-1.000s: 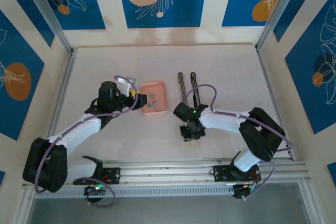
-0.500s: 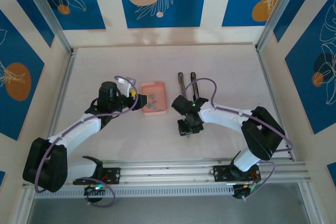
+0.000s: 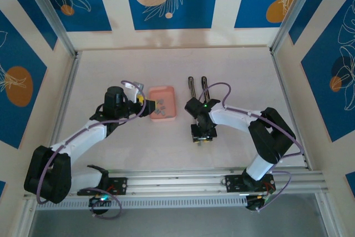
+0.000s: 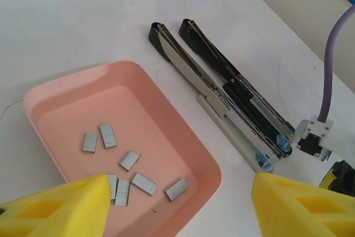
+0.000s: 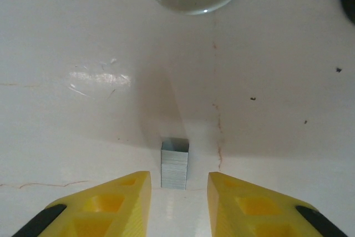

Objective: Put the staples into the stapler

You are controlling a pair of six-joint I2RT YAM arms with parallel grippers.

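Nearest the arm bases, the right gripper [image 3: 202, 136] points down at the table [image 5: 83, 37], and its wrist view shows why. A single staple strip [image 5: 175, 164] sits on the bare surface, squarely between the yellow fingertips [image 5: 133, 190]. The jaws stand apart with a sliver of table showing on either side of the strip, so nothing is gripped yet. I'd call this the pickup step, with one strip lined up for the pinch.

A little farther out on the other side, the left gripper [image 4: 180, 203] hovers well above the near rim of the pink tray [image 4: 66, 90]. Its jaws are spread wide and hold nothing. Inside the tray lie the rest of the staples [image 4: 130, 173], a loose scatter of small grey strips on the floor of it.

Farthest back are two long staplers, just beside the tray. They lie almost side by side, hinge ends nearest the grippers.

The next move, as I judge it, calls for the right jaws to close gently on the strip's sides and lift it without tipping it. The strip then has to travel out to a stapler, turned lengthwise to match the open metal channel. It's a tiny piece, so a crooked pinch could flick it away.
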